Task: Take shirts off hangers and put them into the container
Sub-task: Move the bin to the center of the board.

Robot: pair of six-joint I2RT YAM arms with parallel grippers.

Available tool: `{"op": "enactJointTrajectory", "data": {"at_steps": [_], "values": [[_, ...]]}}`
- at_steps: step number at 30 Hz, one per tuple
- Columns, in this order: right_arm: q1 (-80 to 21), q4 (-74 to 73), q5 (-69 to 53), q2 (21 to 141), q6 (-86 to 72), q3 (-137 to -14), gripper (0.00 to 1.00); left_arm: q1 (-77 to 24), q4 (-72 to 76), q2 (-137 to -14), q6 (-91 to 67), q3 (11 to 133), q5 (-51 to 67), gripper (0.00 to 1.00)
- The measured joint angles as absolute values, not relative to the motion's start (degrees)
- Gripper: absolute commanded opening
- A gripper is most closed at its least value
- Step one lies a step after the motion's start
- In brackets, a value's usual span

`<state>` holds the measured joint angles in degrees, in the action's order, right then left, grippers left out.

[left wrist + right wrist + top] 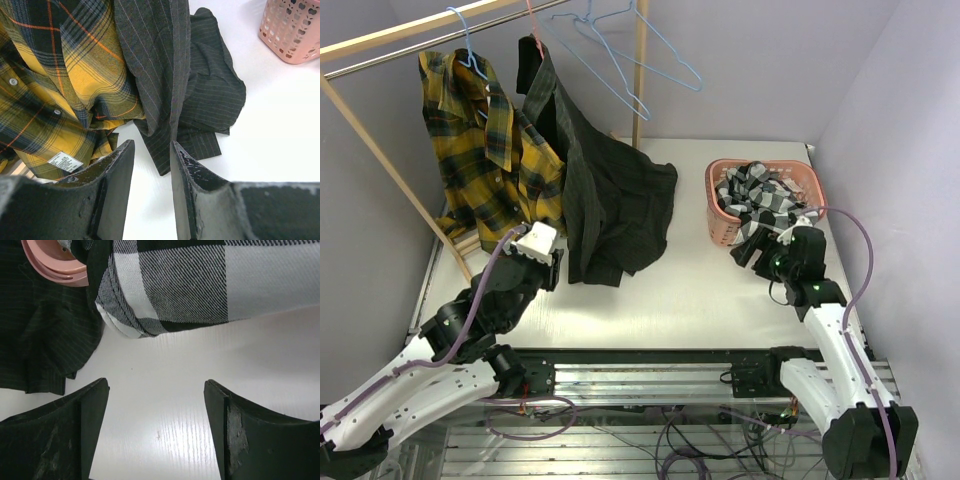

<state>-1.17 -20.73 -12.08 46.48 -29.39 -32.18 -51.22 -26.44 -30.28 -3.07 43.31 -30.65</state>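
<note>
A yellow-and-black plaid shirt point(485, 150) hangs from a light blue hanger point(468, 45) on the rack at the left. Beside it a dark pinstriped shirt point(610, 200) hangs from a pink hanger point(532, 25), its lower part spread on the table. My left gripper point(552, 262) is raised in front of both hems, open, with nothing between its fingers point(152, 144). The salmon-pink container point(718, 215) at the right holds a black-and-white checked shirt point(760, 195) that spills over its front. My right gripper point(748, 248) stands open just in front of it, over bare table point(156, 384).
Two empty light blue hangers point(620, 60) hang on the rod at the back. Wooden rack poles point(380, 150) slant down at the left, and one stands upright point(640, 80) behind the dark shirt. Purple walls close in the table.
</note>
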Motion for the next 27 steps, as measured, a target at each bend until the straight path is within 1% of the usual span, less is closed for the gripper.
{"op": "enactJointTrajectory", "data": {"at_steps": [6, 13, 19, 24, 26, 27], "values": [[-4.7, -16.3, -7.2, 48.8, -30.1, -30.2, 0.76, -51.2, -26.5, -31.2, -3.1, 43.3, -30.7, 0.45], [-10.9, -8.1, 3.5, 51.5, -31.7, -26.2, 0.74, -51.2, -26.7, -31.4, -3.1, 43.3, -30.8, 0.45], [-11.7, 0.3, 9.7, 54.4, -34.1, -22.8, 0.73, -51.2, -26.9, -31.4, -3.3, 43.3, -30.9, 0.45], [-11.7, 8.3, 12.3, 55.1, -34.7, -21.1, 0.73, -51.2, -26.9, -31.5, -3.4, 43.3, -30.9, 0.45], [-11.7, 10.9, 12.5, 56.3, -34.5, -21.4, 0.69, -51.2, -26.9, -31.5, -3.4, 43.3, -31.0, 0.45], [-11.7, 11.7, 12.5, 56.9, -34.4, -21.5, 0.65, -51.2, -26.9, -31.6, -3.4, 43.3, -31.1, 0.45]]}}
